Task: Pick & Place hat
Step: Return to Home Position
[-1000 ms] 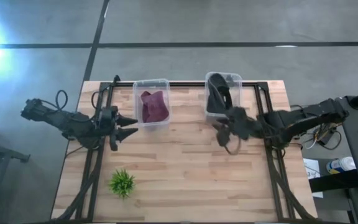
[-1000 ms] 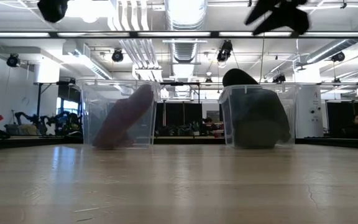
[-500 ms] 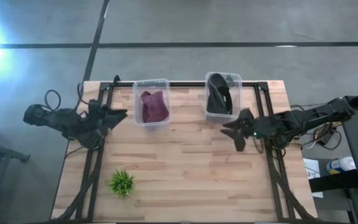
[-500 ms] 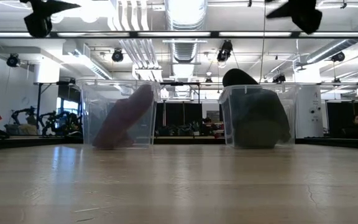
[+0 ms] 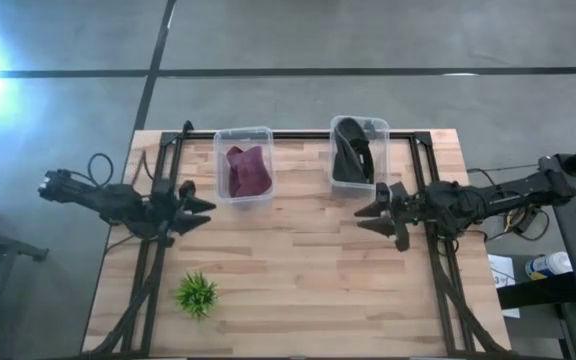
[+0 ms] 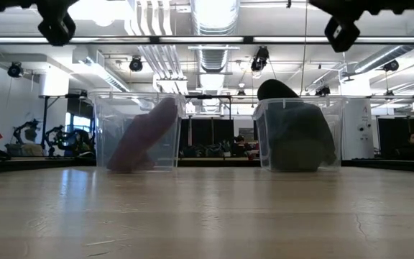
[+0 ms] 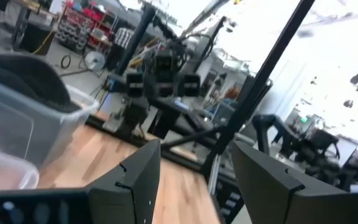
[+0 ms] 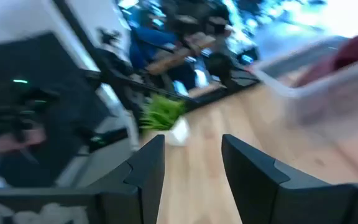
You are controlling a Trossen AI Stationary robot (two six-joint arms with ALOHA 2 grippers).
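Note:
A maroon hat (image 5: pixel 248 168) leans inside the left clear bin (image 5: pixel 243 198); in the low view the maroon hat (image 6: pixel 146 135) slants against the bin's wall. A black hat (image 5: pixel 353 152) sits in the right clear bin (image 5: pixel 359 185), and its crown (image 6: pixel 277 89) pokes above the rim. My left gripper (image 5: pixel 194 207) hangs open in the air, left of the maroon hat's bin and holding nothing; its wrist view (image 7: pixel 194 180) shows the gap. My right gripper (image 5: pixel 368 212) hangs open just near of the black hat's bin and is empty (image 8: pixel 194 171).
A small green plant (image 5: pixel 197 294) stands near the table's near-left corner and also shows in the right wrist view (image 8: pixel 163 112). Black frame rails (image 5: pixel 153 260) run along both table sides. Bare wood (image 5: pixel 298 270) lies between and in front of the bins.
Both grippers have swung and turned at their wrists above the table, staying open. My right gripper has drawn slightly away from the black hat's bin and levelled out. Both hats have stayed in their bins.

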